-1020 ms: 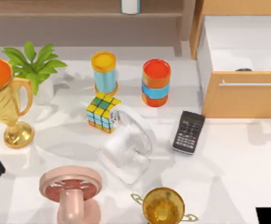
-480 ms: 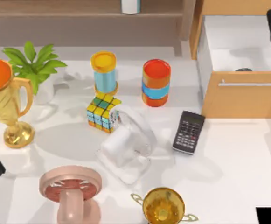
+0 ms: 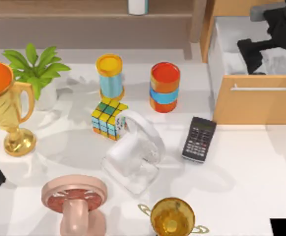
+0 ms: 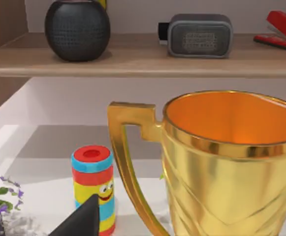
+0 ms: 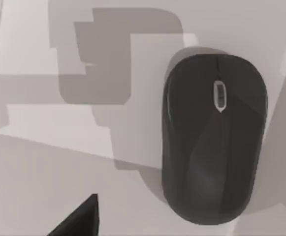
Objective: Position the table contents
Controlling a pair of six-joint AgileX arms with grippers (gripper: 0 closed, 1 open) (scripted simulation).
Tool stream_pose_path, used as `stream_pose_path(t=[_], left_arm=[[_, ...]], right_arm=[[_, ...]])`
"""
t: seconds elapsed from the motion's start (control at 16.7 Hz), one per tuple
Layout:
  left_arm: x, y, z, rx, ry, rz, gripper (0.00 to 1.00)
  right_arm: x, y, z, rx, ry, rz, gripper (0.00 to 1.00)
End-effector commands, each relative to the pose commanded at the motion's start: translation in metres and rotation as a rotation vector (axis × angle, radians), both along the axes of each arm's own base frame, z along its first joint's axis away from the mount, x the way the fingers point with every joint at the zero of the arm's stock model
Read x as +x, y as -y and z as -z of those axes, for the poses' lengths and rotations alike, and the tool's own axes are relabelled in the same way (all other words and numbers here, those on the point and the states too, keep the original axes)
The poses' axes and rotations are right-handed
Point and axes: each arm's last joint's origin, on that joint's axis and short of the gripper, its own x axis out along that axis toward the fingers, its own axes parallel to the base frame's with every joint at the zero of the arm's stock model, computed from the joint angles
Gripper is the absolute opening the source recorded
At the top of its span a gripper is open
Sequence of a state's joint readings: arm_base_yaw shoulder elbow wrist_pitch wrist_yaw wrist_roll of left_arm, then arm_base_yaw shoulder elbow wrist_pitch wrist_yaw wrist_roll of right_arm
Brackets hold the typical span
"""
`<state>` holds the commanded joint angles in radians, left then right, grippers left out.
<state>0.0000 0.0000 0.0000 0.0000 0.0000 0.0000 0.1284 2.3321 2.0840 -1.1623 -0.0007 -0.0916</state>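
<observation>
2 AgileX arms are at the white table point(image 3: 251, 172). The right arm reaches in from the far right corner and its tool point(image 3: 253, 51) hangs over the open light-wood drawer point(image 3: 256, 101); I cannot tell whether that tool is open or closed. Its wrist view looks straight down on a black computer mouse point(image 5: 214, 140) lying on the pale drawer floor. The left arm sits parked at the table's left edge, beside a tall gold trophy point(image 3: 7, 105) with an orange inside, and I cannot tell the state of its tool either; the left wrist view looks past the trophy to a striped can with a smiling face point(image 4: 93, 189) and a wooden shelf point(image 4: 133, 61) carrying a round dark speaker, a grey boxy device and a red stapler.

On the table stand a potted green plant point(image 3: 37, 66), a yellow-and-blue cylinder point(image 3: 110, 76), a red-and-blue cylinder point(image 3: 165, 87) and a colour cube point(image 3: 107, 119). A clear white fan point(image 3: 133, 155) is just beside the cube. A black calculator point(image 3: 199, 139) lies near the drawer front. A pink fan point(image 3: 75, 201) and a 2nd gold cup point(image 3: 172, 217) stand at the near edge
</observation>
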Motion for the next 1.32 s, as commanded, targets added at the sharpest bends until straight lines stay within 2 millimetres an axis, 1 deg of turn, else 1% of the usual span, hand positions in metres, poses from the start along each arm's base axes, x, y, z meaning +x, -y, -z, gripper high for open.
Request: stream_pose_path(t=[0.12,0.18,0.66,1.2,1.32], left_arm=[[0.0,0.0,0.0,0.0,0.0,0.0,1.0],[0.0,0.0,0.0,0.0,0.0,0.0,1.0],[0.0,0.0,0.0,0.0,0.0,0.0,1.0],[0.0,0.0,0.0,0.0,0.0,0.0,1.0],[0.0,0.0,0.0,0.0,0.0,0.0,1.0]], right_arm=[[0.008,-0.001,0.016,-0.005,-0.044,0.0,1.0],[0.01,-0.001,0.02,-0.007,-0.055,0.001,1.0],[0.011,0.0,0.024,-0.008,-0.059,0.003,1.0],[0.014,-0.002,0.05,-0.007,-0.059,0.001,1.0],[0.014,-0.001,0.052,-0.007,-0.06,0.001,1.0]])
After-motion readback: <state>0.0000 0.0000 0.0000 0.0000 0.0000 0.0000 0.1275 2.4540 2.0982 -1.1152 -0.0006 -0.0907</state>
